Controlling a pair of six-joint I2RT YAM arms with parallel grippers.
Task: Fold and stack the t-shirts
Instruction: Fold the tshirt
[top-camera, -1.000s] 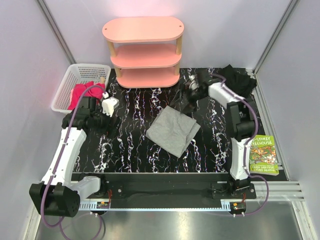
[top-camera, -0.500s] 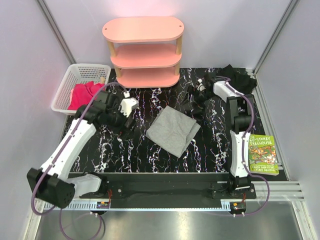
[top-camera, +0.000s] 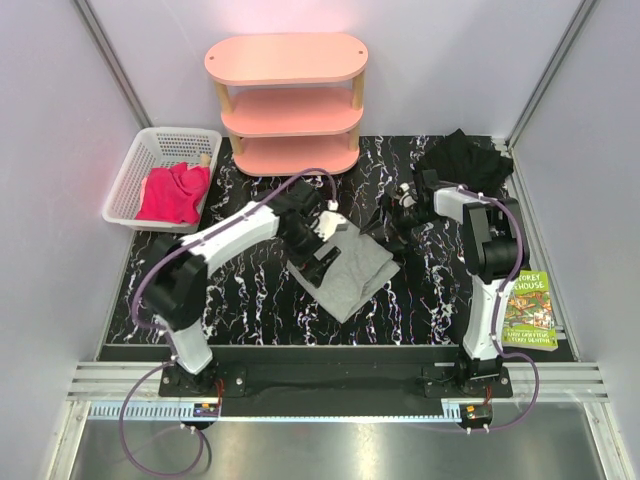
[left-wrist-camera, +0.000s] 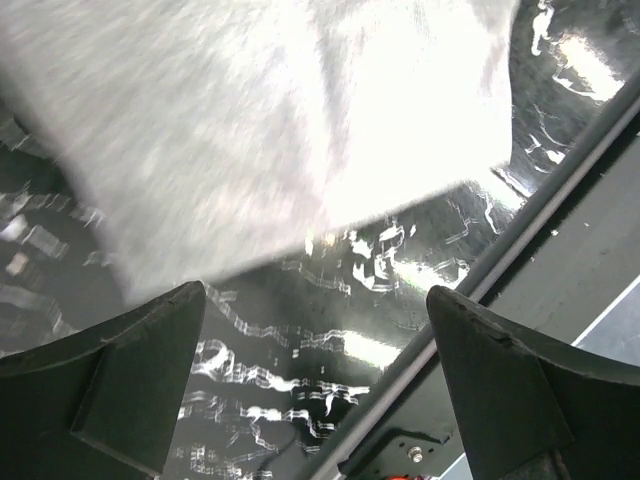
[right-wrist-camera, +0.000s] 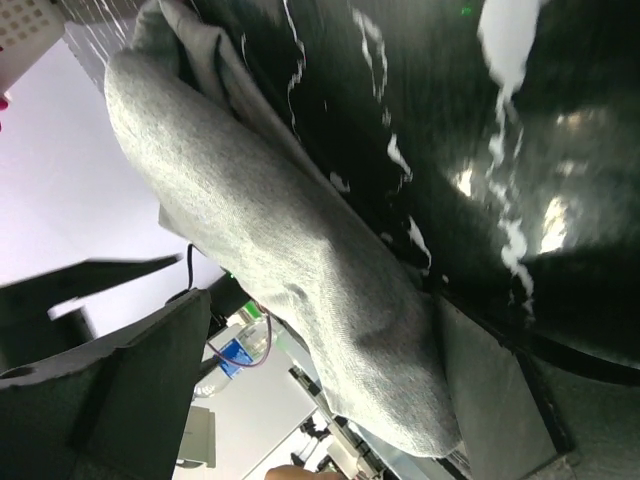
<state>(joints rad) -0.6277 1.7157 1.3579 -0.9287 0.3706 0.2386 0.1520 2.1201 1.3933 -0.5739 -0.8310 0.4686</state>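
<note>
Top external: both my arms reach over the black marbled worktop and meet at the grey t-shirt.
Grey t-shirt: folded to a rough diamond, lying near the middle of the worktop, a little toward the right edge.
Left pincer: spread as wide as it goes, holding nothing, poised over the shirt's left side.
Left wrist: my left fingers stand far apart; the shirt's edge lies beyond them on the worktop.
Right pincer: also wide open, low at the shirt's far right corner, gripping nothing.
Right wrist: a rolled fold of the grey cloth runs between my right fingers; whether it touches one I cannot tell.
Black cloth: bundled at the far right corner.
Pink cloth: in the white basket, off the left edge by the far left corner.
Shelf: pink, three tiers, at the far edge.
Book: beside the right edge, toward the near right corner.
</note>
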